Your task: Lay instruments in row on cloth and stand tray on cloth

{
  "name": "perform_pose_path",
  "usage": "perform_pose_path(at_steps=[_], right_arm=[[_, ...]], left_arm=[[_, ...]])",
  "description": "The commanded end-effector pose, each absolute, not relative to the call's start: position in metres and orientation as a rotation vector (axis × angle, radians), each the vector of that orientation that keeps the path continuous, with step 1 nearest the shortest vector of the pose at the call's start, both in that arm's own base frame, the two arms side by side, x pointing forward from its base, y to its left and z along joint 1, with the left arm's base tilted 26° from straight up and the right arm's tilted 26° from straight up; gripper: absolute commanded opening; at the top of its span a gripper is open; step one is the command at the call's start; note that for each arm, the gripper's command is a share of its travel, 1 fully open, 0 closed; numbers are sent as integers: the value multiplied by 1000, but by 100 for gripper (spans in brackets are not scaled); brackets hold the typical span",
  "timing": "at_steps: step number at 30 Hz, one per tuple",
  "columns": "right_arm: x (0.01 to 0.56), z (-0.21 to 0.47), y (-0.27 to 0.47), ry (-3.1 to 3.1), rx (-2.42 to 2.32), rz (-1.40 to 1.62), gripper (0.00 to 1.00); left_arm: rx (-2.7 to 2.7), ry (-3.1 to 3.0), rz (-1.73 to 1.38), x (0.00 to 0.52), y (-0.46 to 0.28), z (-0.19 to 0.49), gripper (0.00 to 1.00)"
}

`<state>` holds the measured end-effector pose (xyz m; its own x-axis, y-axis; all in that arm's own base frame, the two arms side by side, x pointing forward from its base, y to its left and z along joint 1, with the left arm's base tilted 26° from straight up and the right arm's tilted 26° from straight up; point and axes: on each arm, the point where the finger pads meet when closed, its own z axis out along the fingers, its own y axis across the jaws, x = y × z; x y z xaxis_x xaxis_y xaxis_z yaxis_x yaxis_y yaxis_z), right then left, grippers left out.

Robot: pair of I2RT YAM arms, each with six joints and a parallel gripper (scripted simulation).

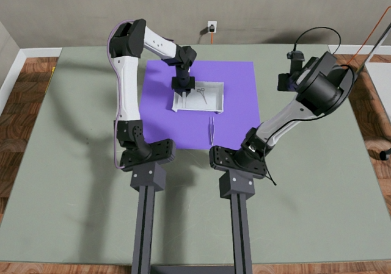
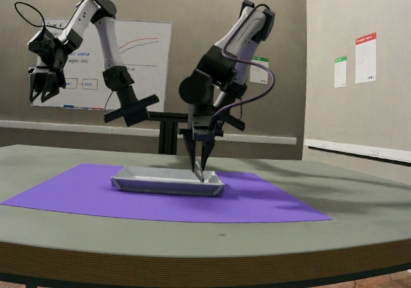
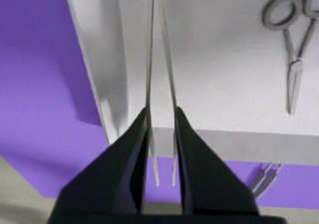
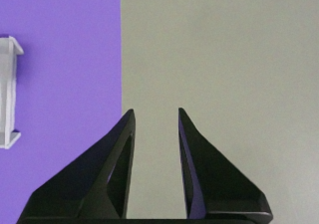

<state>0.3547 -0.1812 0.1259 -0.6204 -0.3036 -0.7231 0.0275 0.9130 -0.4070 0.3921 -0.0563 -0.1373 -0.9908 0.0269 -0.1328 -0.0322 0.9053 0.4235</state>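
Note:
A white tray (image 1: 198,110) (image 2: 166,188) (image 4: 11,95) stands upright on the purple cloth (image 1: 239,75) (image 2: 99,208), which lies flat. My left gripper (image 2: 198,170) (image 3: 161,112) is shut on long tweezers (image 3: 149,70) (image 2: 200,175), inside the tray near its left wall in the left wrist view; their tips point over the near wall. Scissors (image 1: 204,97) (image 3: 295,70) lie in the tray beside them. Another pair of tweezers (image 1: 211,141) (image 3: 266,180) lies on the cloth, apart from the tray's near side. My right gripper (image 4: 156,114) (image 2: 38,100) is partly open and empty, high beyond the cloth's edge.
The grey-green table (image 1: 315,185) (image 2: 205,242) extends around the cloth. Both arm bases (image 1: 148,154) (image 1: 236,160) stand near the cloth's front edge in the top view. The left arm reaches over the cloth's left side. The right arm extends outward to the right.

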Motion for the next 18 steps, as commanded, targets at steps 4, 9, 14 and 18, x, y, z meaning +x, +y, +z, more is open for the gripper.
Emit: perform_pose_path(at_steps=[4, 9, 14, 18], right_arm=[[357, 132, -181, 2178, -203, -489, 33], [357, 132, -181, 2178, -203, -489, 33], [357, 132, -181, 2178, -203, -489, 33], [357, 132, -181, 2178, -203, -489, 33]], left_arm=[[23, 2913, 638, 393, -74, -115, 0], [13, 2901, 622, 398, -79, -105, 0], [13, 2905, 619, 396, -83, -99, 0], [-2, 2935, 656, 387, -71, -106, 0]])
